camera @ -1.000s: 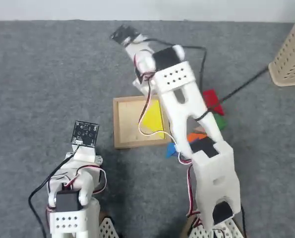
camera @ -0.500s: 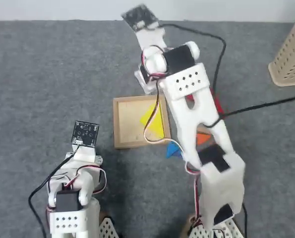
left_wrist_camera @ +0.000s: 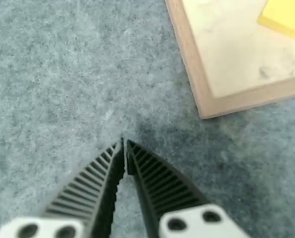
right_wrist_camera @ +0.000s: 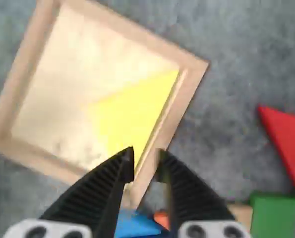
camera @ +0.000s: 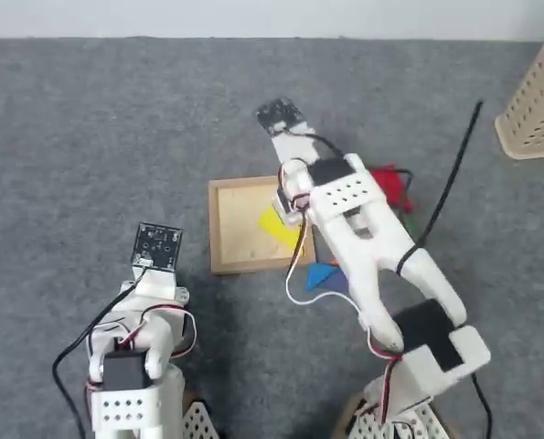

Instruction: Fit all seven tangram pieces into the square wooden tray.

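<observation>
Yellow tangram piece: thin, stiff, probably light; grip by edges. Right claw barely parted, left claw closed, both empty.

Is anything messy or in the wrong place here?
Nothing looks broken or spilled. Only the yellow piece lies inside the wooden tray. The red piece, green piece and blue piece lie loose on the grey carpet beside it, outside where they belong.
</observation>
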Available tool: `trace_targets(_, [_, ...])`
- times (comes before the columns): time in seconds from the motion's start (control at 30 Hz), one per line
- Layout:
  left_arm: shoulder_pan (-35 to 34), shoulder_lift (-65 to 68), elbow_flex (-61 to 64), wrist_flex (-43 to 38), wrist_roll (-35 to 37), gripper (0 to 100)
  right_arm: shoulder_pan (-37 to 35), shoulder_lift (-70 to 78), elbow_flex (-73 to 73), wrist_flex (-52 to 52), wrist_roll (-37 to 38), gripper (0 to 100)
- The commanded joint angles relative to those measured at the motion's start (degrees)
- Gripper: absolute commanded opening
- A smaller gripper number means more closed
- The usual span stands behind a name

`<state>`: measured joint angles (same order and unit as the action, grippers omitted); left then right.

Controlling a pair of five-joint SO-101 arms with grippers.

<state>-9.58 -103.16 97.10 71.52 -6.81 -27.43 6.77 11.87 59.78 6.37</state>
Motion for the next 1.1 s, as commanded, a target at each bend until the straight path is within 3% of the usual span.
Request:
trace_targets(0.0, [-0.09,0.0,-0.48,0.26,-0.53,1,1.8,3.56,-3.16,-1.63,-0.7,16.8])
trace_targets(0.43, [-0.09,0.0,-0.48,0.26,-0.53,1,4.35,17.89,-12.84,0.75,-0.7,13.0])
trace_targets(0.57, [-0.09,0.0,-0.48,0.26,-0.53,1,7.16,18.51,-12.84,1.8,-4.4,0.0])
trace_targets(0.83, [-0.09,0.0,-0.48,0.26,-0.53,1,16.57,17.98,-12.84,3.65,-12.4,0.6])
trace_targets(1.07, [-0.09,0.0,-0.48,0.26,-0.53,1,13.05,16.75,-13.89,6.81,-12.66,4.4])
